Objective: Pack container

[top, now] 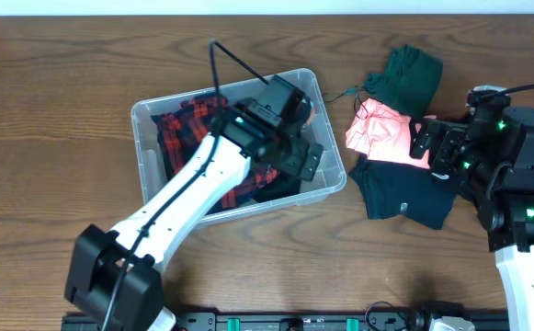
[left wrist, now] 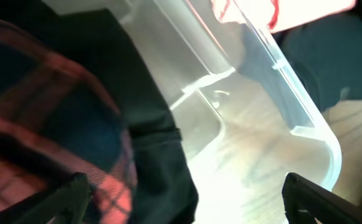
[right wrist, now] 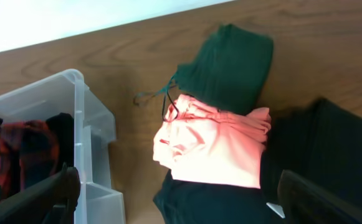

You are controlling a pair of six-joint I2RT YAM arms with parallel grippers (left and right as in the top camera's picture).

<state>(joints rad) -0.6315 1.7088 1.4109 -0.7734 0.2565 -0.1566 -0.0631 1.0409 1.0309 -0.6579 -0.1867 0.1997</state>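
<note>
The container (top: 142, 147) sits left of centre on the worktop (top: 64, 74), already holding a red plaid garment (top: 179, 129) and a black garment (left wrist: 149, 93) beside it. The left fingers (left wrist: 318, 196) are spread wide and hold nothing, hanging over the container's right end just above the cloth. The right fingers (right wrist: 318, 199) are also spread and empty, poised over the pile to the right of the container. There a pink garment (top: 381, 133) lies under the edge of a dark green garment (top: 409, 74) and across another dark garment (top: 404, 188). The main risk looks to be the pile. Since the pink piece overlaps one of the dark ones, a deep pinch could gather two layers, or lift it by one edge so the fold falls open and drapes over the container's rim. A loose cord (right wrist: 152, 96) trailing from the green piece could snag and drag it. The left arm, held at about the container's rim, may catch the plaid cloth on lowering, and both arms could crowd the same wall
</note>
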